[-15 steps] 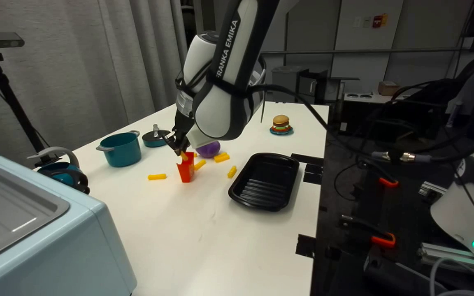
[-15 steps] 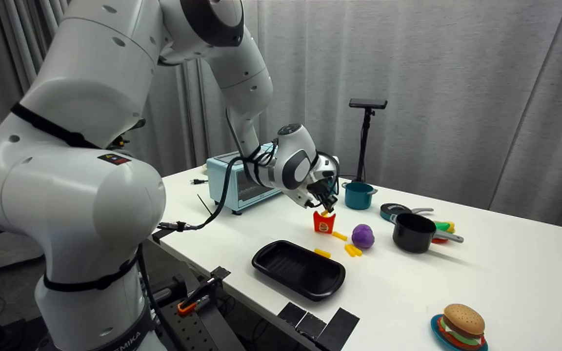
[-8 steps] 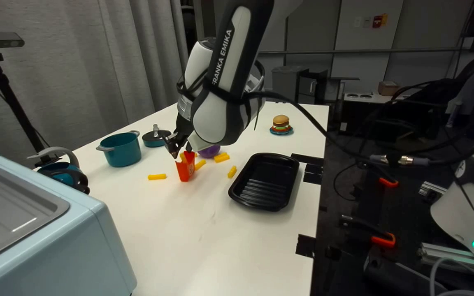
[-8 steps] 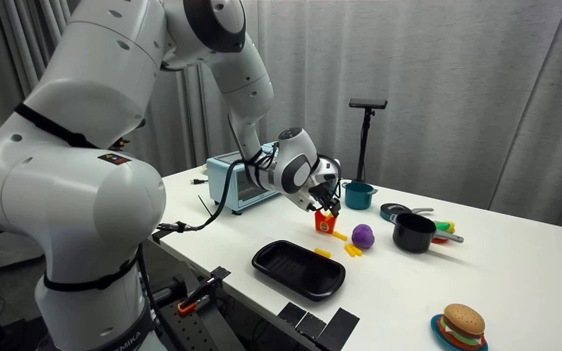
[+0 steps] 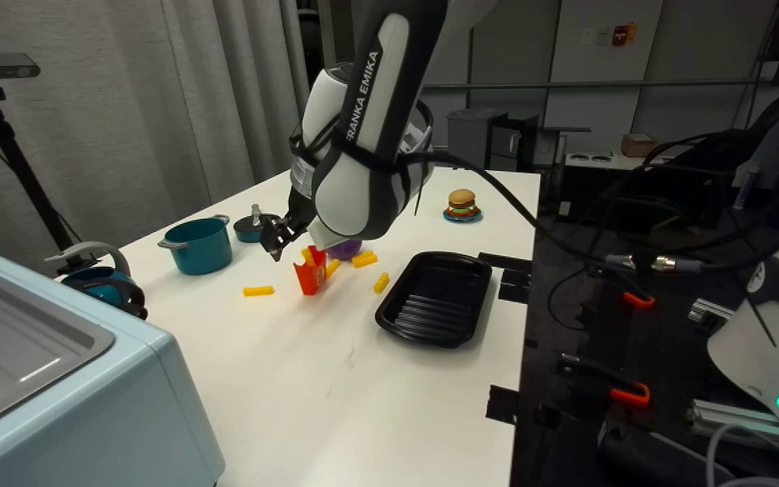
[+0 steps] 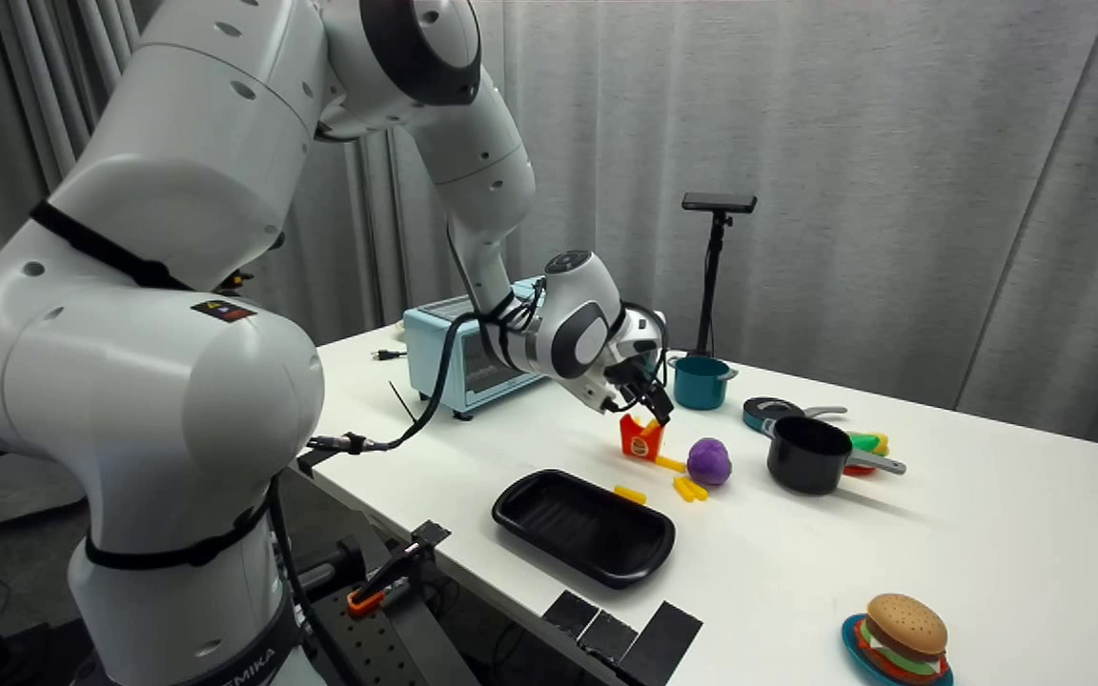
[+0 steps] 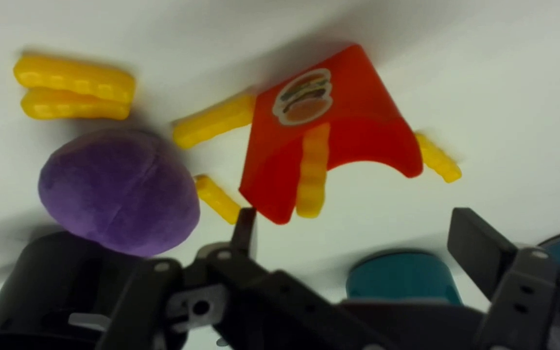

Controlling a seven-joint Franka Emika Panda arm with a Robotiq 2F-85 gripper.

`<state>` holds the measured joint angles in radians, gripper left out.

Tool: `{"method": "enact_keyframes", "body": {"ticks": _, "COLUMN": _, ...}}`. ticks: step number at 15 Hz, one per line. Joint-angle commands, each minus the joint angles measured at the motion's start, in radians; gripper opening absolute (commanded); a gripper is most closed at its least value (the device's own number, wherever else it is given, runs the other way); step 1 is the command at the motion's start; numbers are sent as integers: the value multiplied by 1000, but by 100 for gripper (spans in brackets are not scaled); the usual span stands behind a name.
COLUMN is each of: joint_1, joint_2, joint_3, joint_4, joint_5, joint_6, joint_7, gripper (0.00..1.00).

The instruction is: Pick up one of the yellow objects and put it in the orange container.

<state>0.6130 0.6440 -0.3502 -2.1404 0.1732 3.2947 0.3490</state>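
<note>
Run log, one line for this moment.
gripper: open, empty; toy fry: inside red fry carton, top protruding; loose toy fries: on white table; task: looks done

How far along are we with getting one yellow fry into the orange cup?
Done: one yellow fry looks to be in the orange cup, its end poking past the rim.
In hand: nothing; the gripper stands open, gripping no fry.
Left: likely just backing the gripper clear, carefully, as it sits close to the cup. The loose fries can stay put; the task asks for one.

Soft shadows, slightly blurry wrist view
</note>
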Motion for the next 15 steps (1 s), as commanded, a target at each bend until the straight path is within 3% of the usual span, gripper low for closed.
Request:
{"method": "enact_keyframes", "body": {"ticks": 1, "joint_1": -2, "joint_2": -21, "joint_3": 6, "joint_4": -5, "joint_5": 38, "joint_6": 15, "joint_7": -45, "gripper": 100}}
{"method": "enact_keyframes", "body": {"ticks": 15, "joint_1": -1, "joint_2": -162, "joint_3": -2, "joint_4": -86, "joint_5": -10, "joint_6": 21, "joint_7": -15, "gripper": 100}}
